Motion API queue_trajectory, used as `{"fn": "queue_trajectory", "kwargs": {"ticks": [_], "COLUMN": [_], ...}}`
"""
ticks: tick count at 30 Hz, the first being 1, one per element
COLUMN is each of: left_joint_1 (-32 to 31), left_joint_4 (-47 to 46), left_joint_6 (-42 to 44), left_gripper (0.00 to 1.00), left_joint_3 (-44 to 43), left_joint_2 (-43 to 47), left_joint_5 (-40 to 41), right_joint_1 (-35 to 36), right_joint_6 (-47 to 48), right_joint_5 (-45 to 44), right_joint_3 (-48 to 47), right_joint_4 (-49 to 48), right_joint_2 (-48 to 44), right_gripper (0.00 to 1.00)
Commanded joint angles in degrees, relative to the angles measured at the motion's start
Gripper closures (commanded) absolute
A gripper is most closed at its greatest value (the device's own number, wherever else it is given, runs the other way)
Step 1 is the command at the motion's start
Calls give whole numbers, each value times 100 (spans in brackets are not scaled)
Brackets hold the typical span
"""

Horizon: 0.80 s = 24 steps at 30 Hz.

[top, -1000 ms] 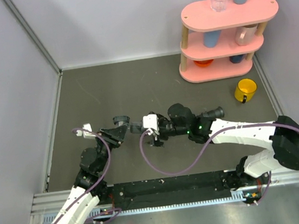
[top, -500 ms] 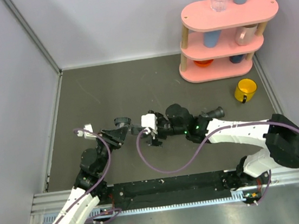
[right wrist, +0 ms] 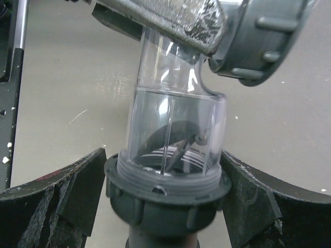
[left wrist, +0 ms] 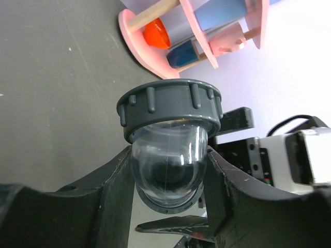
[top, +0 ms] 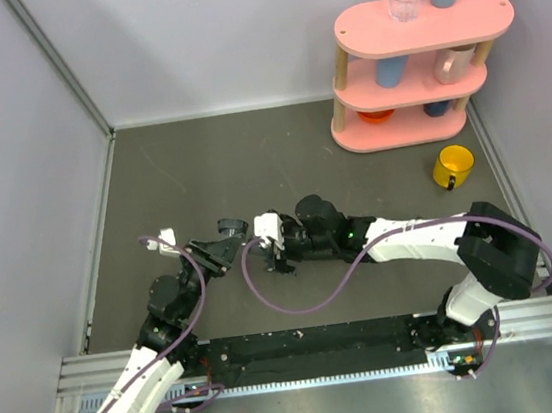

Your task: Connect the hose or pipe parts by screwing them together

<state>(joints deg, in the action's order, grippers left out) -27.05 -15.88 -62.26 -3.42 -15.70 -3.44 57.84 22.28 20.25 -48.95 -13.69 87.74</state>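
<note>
My left gripper [left wrist: 169, 155] is shut on the clear bulb [left wrist: 168, 168] of an elbow fitting, whose dark-grey ring nut [left wrist: 170, 108] stands above the fingers. In the top view the fitting [top: 230, 229] hangs between both grippers, left gripper [top: 221, 247] and right gripper [top: 258, 239] nearly meeting. In the right wrist view my right gripper [right wrist: 165, 173] stands open, its fingers [right wrist: 85, 181] close on either side of the fitting's second ring nut [right wrist: 165, 201]. A dark pipe stub [right wrist: 155, 242] leaves that nut toward the camera. The ribbed hose itself is hidden.
A pink three-tier shelf [top: 408, 49] with cups stands at the back right, a yellow mug [top: 452, 165] just in front of it. A purple cable loop [top: 288, 304] sags under the right wrist. Grey walls close the left and back sides.
The right arm has stretched further left toward the left gripper and its jaws have widened slightly. The left gripper with the fitting has shifted a little toward the front.
</note>
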Motion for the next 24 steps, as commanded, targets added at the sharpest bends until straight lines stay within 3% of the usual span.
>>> {"fn": "queue_trajectory", "kwargs": {"ticks": [1,8,14,24], "left_joint_1": [-20,-29,-29,-29], "left_joint_4": [-1023,-944,-785,-820], "left_joint_6": [-243,-225,-190,-172], "left_gripper": [100,100,100,100], "left_joint_3": [-141,-115,-80,-115], "left_joint_2": [147,217,296,217], "left_joint_5": [-113,-51,28,37], "right_joint_1": [60,-150,-186,-151], "right_joint_6": [-189,-348,-225,-180], "right_joint_5": [585,700,-55,-241], "right_joint_3": [-326,-361,-28,166], "right_joint_4": [95,121,227,631], "right_joint_2": [190,138,-520,-1469], "right_gripper": [18,13,5,5]}}
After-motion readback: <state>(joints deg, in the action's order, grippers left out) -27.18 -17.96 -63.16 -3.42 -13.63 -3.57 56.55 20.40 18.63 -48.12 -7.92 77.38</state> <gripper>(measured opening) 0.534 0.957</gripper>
